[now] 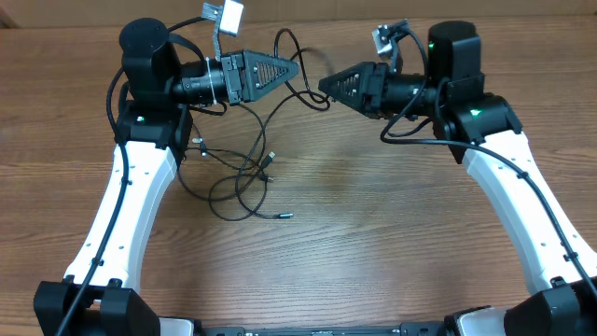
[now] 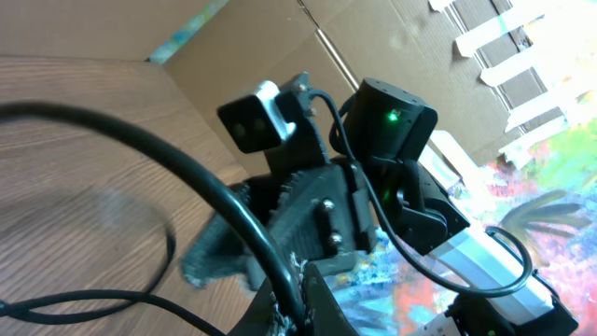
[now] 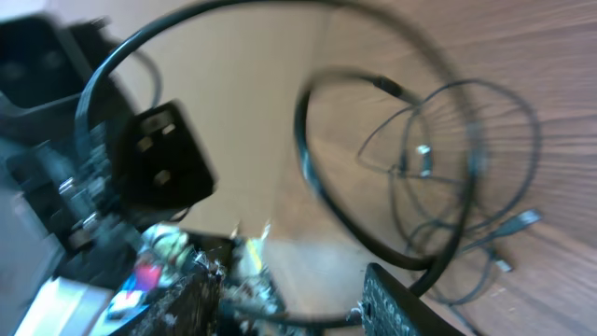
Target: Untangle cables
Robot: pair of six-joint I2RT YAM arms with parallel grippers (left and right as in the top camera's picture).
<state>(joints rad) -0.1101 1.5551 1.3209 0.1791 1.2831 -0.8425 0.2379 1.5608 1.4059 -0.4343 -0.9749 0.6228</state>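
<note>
Your left hand [image 1: 297, 67] is at the far side of the table [image 1: 373, 233], left of centre, with its tip pointing right. Its jaws are closed, and in the left wrist view a black strand runs down into the fingertips at the bottom of the picture, so it has hold of one of the cables [image 1: 244, 173].

Your right hand [image 1: 323, 86] faces it from the right. The two tips are near each other but apart. In the right wrist view, the fingers [image 3: 401, 299] of this hand [image 3: 289, 303] stand partly apart, with a clear gap between them. A dark strand crosses low in that gap. The picture is too blurred for you to tell whether either finger touches it.

Most of the cables lie on the table as a loose tangle of thin black loops, nearer than the left hand and just right of the left arm [image 1: 140, 196]. From that tangle, strands rise towards the far side and arch over the gap between the two hands. One loop reaches further away than either tip.

A few silvery plug ends [image 1: 270, 157] show from overhead. One is inside the tangle, and another lies at the near right edge of it, at the end of a strand. The right wrist view shows the same tangle [image 3: 466, 187] spread on the wood beyond a big dark loop.
</note>
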